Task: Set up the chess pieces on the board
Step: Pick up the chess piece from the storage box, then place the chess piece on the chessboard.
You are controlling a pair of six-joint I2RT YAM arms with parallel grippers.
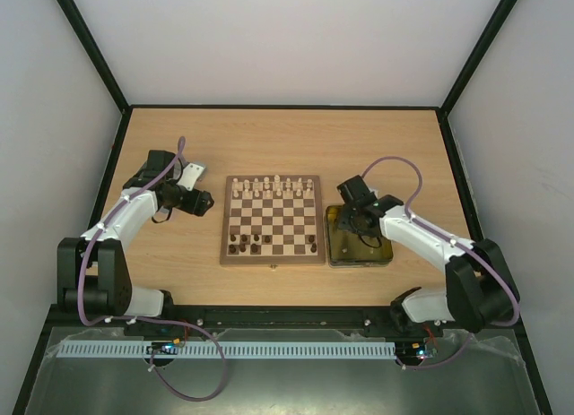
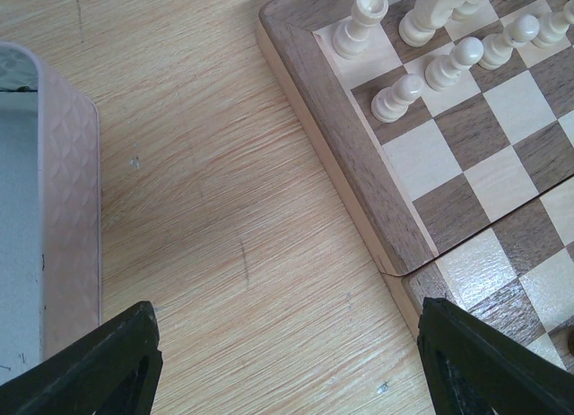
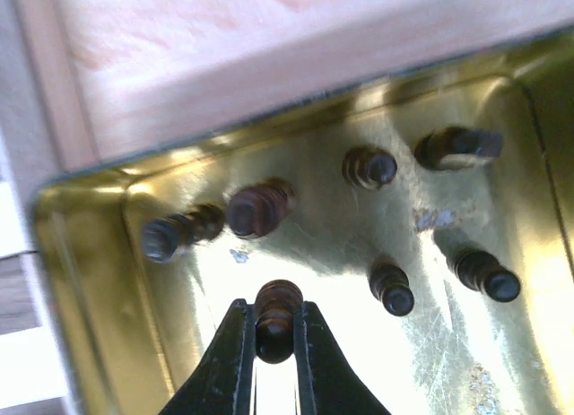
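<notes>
Right hand (image 3: 273, 315) clamped on 1 dark piece (image 3: 278, 295) in the tin (image 3: 90, 289); lift straight up clear of its wall, then set upright on the board (image 1: 273, 220).

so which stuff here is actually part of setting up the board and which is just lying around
Part of the job: board; pale pieces and dark pieces on it; loose dark pieces in the tin; right gripper, shut on one dark piece.
Just lying about: pale pink open box; left gripper, open and empty.
</notes>
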